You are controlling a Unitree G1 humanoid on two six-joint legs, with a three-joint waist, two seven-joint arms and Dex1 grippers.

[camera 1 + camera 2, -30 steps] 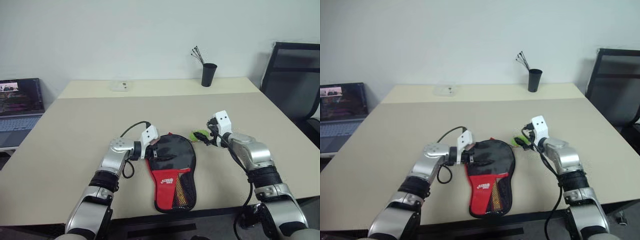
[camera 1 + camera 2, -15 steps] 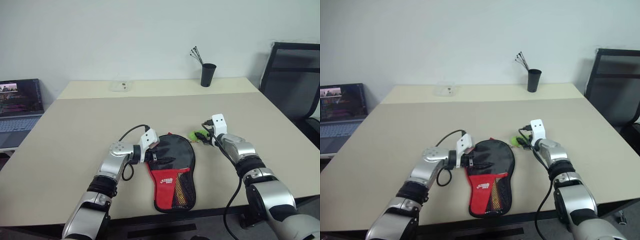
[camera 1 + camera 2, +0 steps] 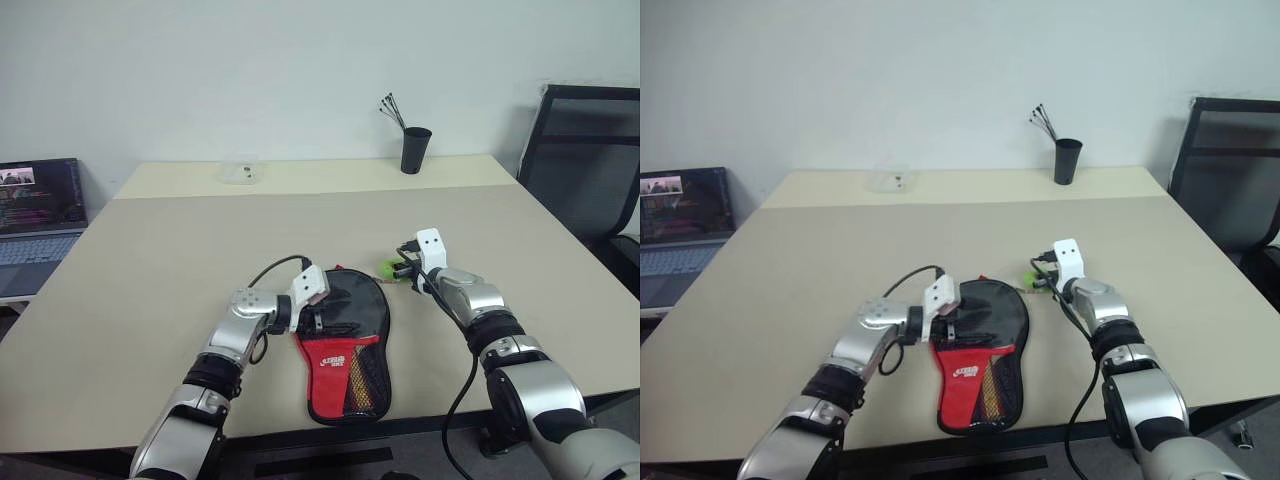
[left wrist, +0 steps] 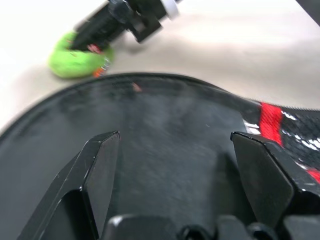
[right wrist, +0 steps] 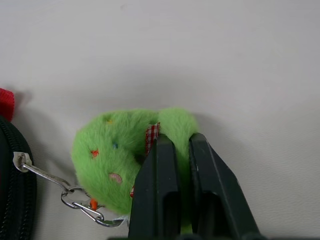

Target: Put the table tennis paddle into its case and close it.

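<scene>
Left eye view: case [image 3: 343,340] flat near table [image 3: 160,260] front edge, round black part away from robot. Left gripper [image 4: 175,165] wide open over black part — nothing held. Right gripper [image 5: 175,150] pinched onto green plush charm [image 5: 117,165] — chained to zipper.
</scene>
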